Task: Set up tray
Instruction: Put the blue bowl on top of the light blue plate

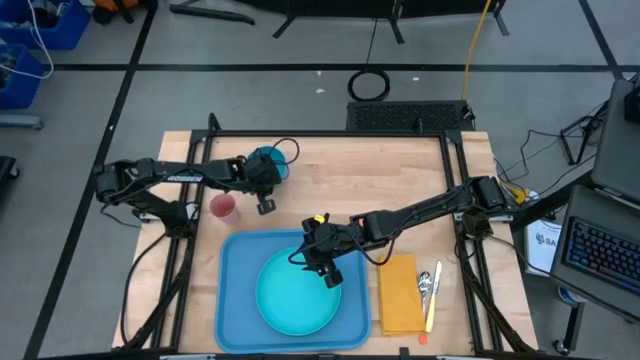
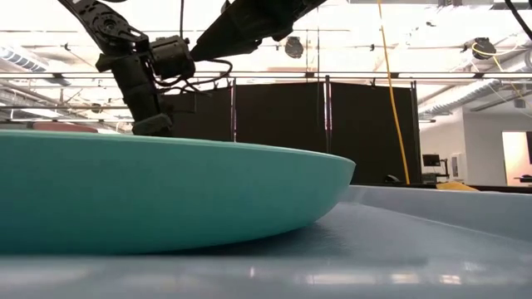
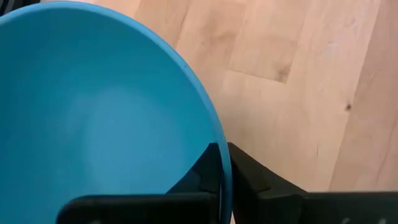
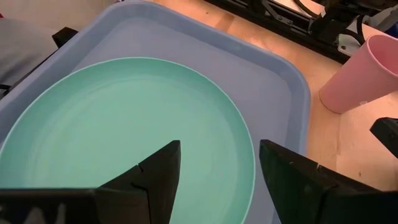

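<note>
Fingers (image 3: 249,180) of the left gripper (image 3: 224,180) are pinched together on the rim of a blue bowl (image 3: 106,112), one finger inside the wall and one outside, as the left wrist view shows plainly. Fingers (image 4: 155,174) of the right gripper (image 4: 217,174) stand wide apart above the teal plate (image 4: 124,130) and grip nothing. Seen from the high view, the tray (image 1: 235,300) lies at the 6 o'clock side of the wooden table (image 1: 350,180), with the plate resting inside it and filling most of its floor. The right gripper (image 1: 325,262) hangs over the plate's 12 o'clock edge. The left gripper (image 1: 265,190) sits at roughly 12 o'clock from the tray, off the tray and over bare wood, with the bowl (image 1: 268,160) at its tip. A pink cup (image 1: 223,207) stands upright just beside that gripper, between it and the tray's 11 o'clock corner. At 3 o'clock from the tray a yellow-orange napkin (image 1: 398,295) lies flat, and cutlery (image 1: 428,290) lies just beyond it. The low view is largely blocked by the plate's side (image 2: 166,191), which hides the cup, napkin and cutlery; the tray floor (image 2: 416,257) shows. The right wrist view and the high view show the cup (image 4: 364,71) standing clear of the tray's rim (image 4: 298,93).
</note>
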Robot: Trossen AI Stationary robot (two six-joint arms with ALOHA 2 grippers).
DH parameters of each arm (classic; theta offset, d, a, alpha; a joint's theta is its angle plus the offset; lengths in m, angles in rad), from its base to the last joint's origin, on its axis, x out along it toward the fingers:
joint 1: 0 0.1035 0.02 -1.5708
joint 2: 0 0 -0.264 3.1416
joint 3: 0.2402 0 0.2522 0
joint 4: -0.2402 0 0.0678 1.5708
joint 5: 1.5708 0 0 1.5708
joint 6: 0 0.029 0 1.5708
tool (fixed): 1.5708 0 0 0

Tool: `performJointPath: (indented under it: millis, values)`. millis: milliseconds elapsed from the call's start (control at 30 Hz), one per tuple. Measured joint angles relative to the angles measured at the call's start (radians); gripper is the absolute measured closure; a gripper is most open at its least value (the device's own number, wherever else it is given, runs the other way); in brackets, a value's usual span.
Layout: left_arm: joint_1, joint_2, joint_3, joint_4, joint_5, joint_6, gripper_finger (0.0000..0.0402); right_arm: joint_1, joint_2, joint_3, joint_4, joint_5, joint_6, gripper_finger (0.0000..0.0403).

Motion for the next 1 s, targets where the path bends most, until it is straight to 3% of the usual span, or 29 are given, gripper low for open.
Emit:
performJointPath:
  millis: [433, 667, 1000]
  values:
    - [-0.15, -0.003, 0.0, -0.017, -0.04, -0.013, 0.0395, 0.0, -0.003, 0.0, -0.006, 0.008, -0.003, 0.0193]
    - [-0.27, -0.057, 0.051, -0.134, -0.099, -0.059, 0.0395, 0.011, -0.036, -0.002, -0.019, 0.075, -0.016, 0.0193]
    - [-0.457, -0.077, 0.167, -0.246, -0.063, -0.134, 0.0395, 0.026, -0.209, -0.18, 0.049, 0.19, -0.002, 0.0193]
